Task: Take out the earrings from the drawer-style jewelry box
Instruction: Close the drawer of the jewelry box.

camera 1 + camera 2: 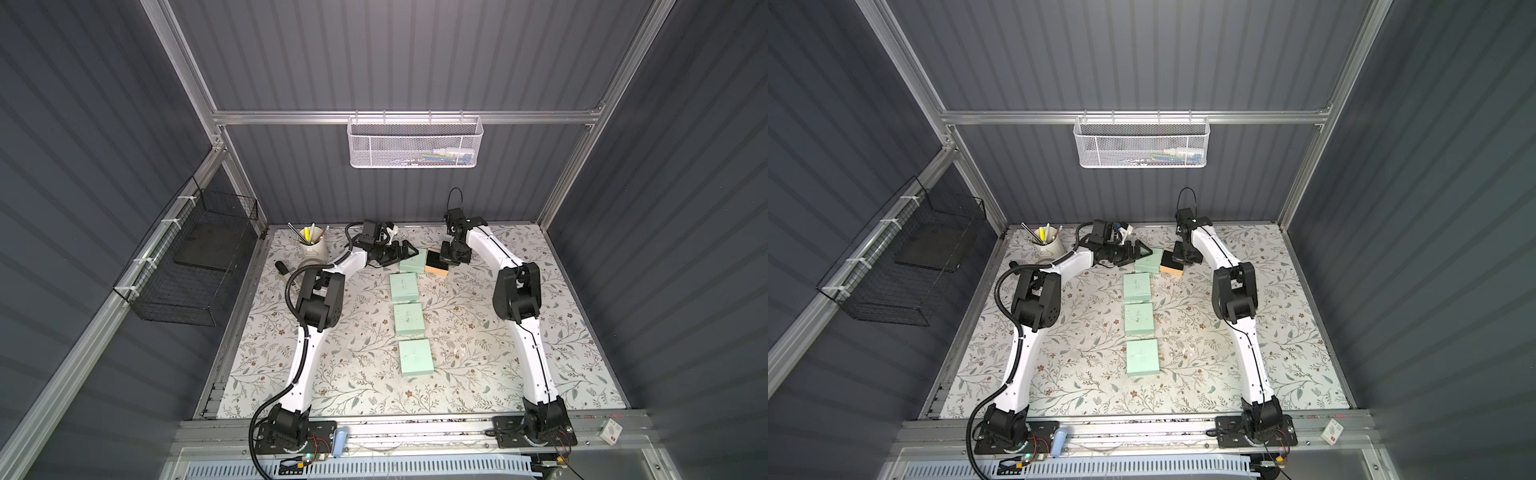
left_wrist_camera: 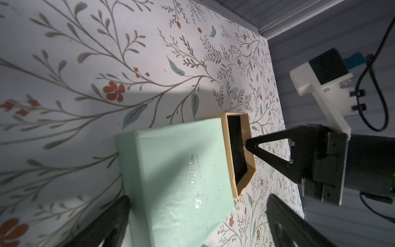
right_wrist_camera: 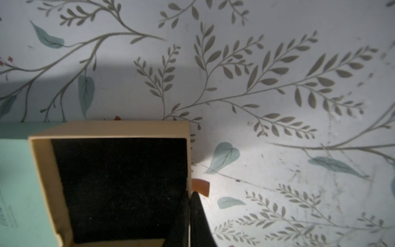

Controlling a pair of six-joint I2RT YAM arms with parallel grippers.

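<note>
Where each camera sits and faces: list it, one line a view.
Top views: high over the near edge, looking down at the table; left arm and right arm show whole.
Left wrist: on the left arm, facing the green box and drawer past the open left gripper; right gripper shows too.
Right wrist: on the right arm, looking into the drawer; both fingertips show.
Shared by all: the drawer.

Open tan drawer [image 3: 111, 128] with black lining [image 3: 119, 181], drawn out of mint sleeve [image 3: 12, 171], right gripper [image 3: 190, 203] pinching its front wall, brown ribbon tab [image 3: 201, 186] just beyond the fingertips [image 3: 198, 216], floral tabletop [image 3: 277, 64].
</note>
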